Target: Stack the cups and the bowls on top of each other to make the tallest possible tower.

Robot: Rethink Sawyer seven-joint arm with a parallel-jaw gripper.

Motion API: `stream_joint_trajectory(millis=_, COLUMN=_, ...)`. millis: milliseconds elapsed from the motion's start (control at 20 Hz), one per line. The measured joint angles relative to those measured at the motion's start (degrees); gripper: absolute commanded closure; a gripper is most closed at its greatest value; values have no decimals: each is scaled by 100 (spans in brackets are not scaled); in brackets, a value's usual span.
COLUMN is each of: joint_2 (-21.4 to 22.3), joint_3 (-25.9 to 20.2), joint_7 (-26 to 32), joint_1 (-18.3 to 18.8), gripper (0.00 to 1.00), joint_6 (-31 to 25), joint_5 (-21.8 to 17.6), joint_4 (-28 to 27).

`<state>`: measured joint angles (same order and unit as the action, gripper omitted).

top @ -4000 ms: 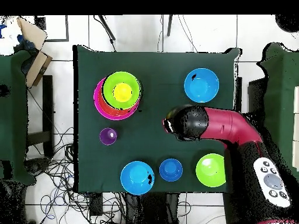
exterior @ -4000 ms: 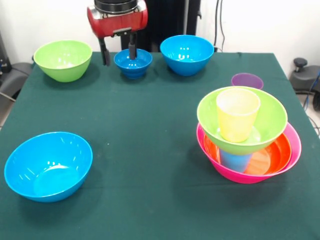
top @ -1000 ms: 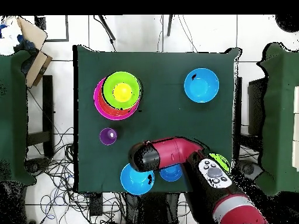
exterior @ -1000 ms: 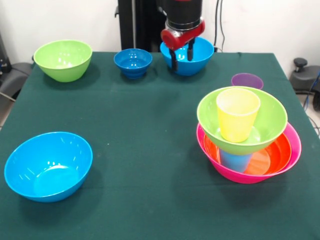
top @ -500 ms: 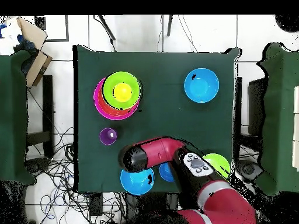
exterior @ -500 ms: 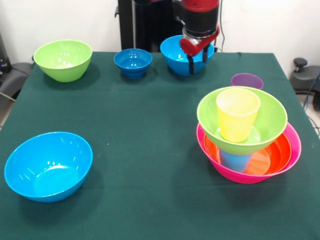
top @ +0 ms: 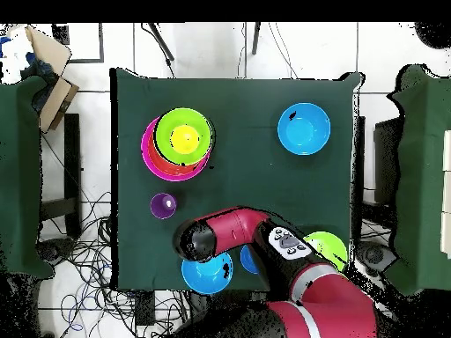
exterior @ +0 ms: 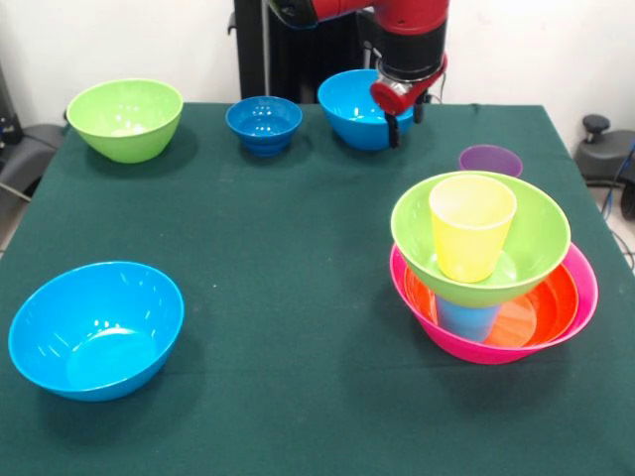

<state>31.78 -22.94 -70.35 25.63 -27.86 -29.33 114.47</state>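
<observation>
Front view inspector: Claw [exterior: 404,124] hangs above the tabletop [exterior: 298,248], just beside the right rim of the far blue bowl [exterior: 369,107]. Its two fingers are spread and nothing is between them. Purple cup [exterior: 490,160] stands upright on the cloth, alone, near the claw and behind the tower [exterior: 491,268].

Overhead inspector: Confirmed in part. The arm [top: 233,224] covers the claw from above, so I cannot check the fingers. The purple cup [top: 163,206] sits apart from the tower [top: 181,141] and clear of the blue bowl [top: 208,271].

Front view inspector: Tower composition: pink bowl [exterior: 585,288] at the base, orange bowl [exterior: 551,297] nested in it, a light blue cup [exterior: 468,319] inside that, a lime bowl [exterior: 536,238] resting on the cup, a yellow cup [exterior: 471,238] on top.

Overhead inspector: Handling assessment for the purple cup?

Front view inspector: Judged light, stiff and thin-walled, with a smooth skin likely to slip. I would pinch the wall at the rim, one finger inside and one outside, or span the body low if the spread allows. Squeeze gently, as a hard pinch may flex it or pop it free.

Overhead inspector: Risk?

Front view inspector: The lime bowl balances on a narrow cup, so any load set down off centre could tip it.
</observation>
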Motion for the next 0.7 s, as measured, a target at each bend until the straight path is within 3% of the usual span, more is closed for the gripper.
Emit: stream_joint_trajectory(millis=700, joint_2=297, joint_3=-389, joint_7=0, joint_1=386, gripper=0, joint_6=-298, joint_5=-1, joint_4=2)
